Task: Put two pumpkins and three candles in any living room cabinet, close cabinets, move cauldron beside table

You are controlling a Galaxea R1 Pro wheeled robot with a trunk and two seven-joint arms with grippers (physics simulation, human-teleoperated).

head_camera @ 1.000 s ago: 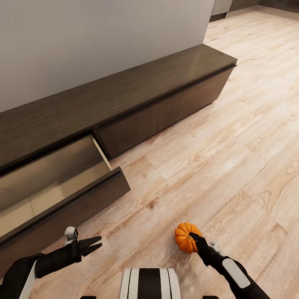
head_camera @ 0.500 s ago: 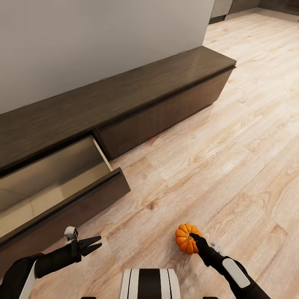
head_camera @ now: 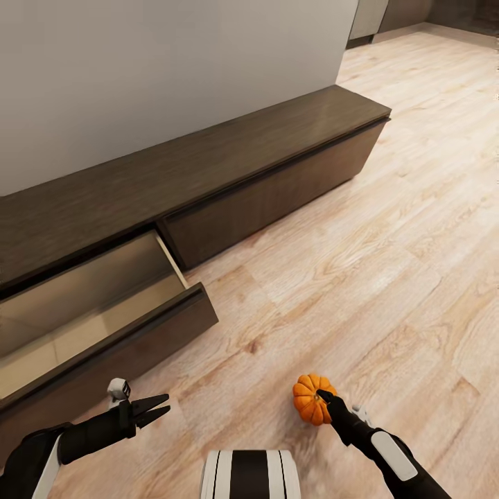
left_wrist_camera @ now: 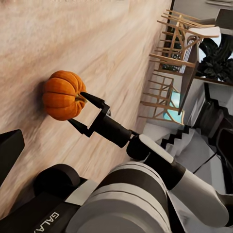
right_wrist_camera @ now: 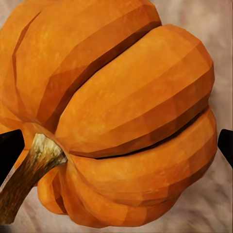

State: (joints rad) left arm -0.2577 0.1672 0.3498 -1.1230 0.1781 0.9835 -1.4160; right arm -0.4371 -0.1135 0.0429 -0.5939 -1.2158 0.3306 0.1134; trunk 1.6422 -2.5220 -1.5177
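place: home living room | floor: pale oak wood-plank floor [head_camera: 360, 263] | furniture: long low dark brown wooden cabinet [head_camera: 229, 173] against plain grey-white wall [head_camera: 159, 62] | beyond: light wooden slatted chairs [left_wrist_camera: 170, 63], staircase [left_wrist_camera: 189, 141]

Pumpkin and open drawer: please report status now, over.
Right gripper shut on pumpkin. Left gripper open, empty. Cabinet drawer open, interior bare where visible. Floor between pumpkin and drawer unobstructed.

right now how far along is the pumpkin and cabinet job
Early, by what shows. Done: one cabinet drawer is pulled open, its visible part bare. In hand: the right end effector grips a pumpkin; the left end effector is open. Left: stowing it, the other items, closing up and the cauldron.
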